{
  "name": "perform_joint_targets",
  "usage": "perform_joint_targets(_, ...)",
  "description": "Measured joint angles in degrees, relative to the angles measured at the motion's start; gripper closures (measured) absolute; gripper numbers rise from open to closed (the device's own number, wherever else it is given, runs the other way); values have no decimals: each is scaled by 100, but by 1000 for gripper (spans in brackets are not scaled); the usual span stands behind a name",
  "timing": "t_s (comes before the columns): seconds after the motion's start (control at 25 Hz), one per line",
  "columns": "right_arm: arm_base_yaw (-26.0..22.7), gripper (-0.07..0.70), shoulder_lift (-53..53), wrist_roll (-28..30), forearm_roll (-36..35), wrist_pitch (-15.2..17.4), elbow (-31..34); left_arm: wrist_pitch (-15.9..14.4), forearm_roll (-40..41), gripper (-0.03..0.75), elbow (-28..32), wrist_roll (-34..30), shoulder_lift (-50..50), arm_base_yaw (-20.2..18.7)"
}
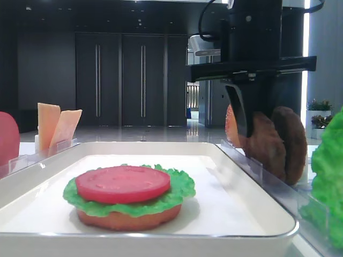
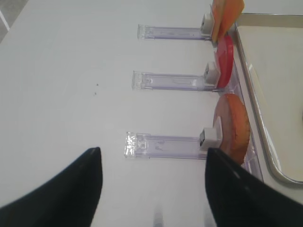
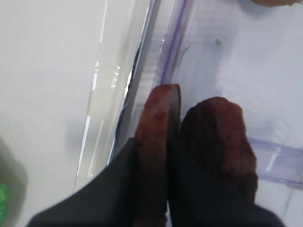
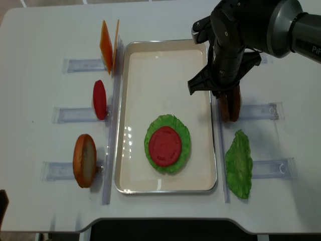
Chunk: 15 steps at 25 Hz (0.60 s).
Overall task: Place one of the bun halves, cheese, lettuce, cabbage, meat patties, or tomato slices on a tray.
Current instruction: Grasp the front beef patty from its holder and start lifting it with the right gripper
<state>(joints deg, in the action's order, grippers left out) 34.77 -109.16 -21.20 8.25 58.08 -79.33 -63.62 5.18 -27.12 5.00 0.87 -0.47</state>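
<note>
My right gripper (image 3: 156, 189) is shut on a dark-brown meat patty (image 3: 154, 137) that stands on edge in a clear rack just right of the white tray (image 4: 165, 46). A second patty (image 3: 220, 137) stands right beside it, outside the fingers. From above, the right gripper (image 4: 225, 93) hangs over both patties (image 4: 229, 108). On the tray lies a bun half (image 1: 128, 218) with lettuce (image 4: 186, 143) and a tomato slice (image 4: 164, 145) stacked on it. My left gripper (image 2: 151, 161) is open over bare table, left of a standing bun half (image 2: 232, 125).
Clear racks line both sides of the tray. On the left stand cheese slices (image 4: 106, 40), a tomato slice (image 4: 99, 99) and a bun half (image 4: 84, 160). A lettuce leaf (image 4: 238, 163) rests by the lower right rack (image 4: 273, 168).
</note>
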Motion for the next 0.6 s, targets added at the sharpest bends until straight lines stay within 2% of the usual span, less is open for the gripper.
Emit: perform_joint_targets(0.6, 0, 513, 22, 11, 60, 36, 0, 0, 0, 199, 0, 0, 0, 0)
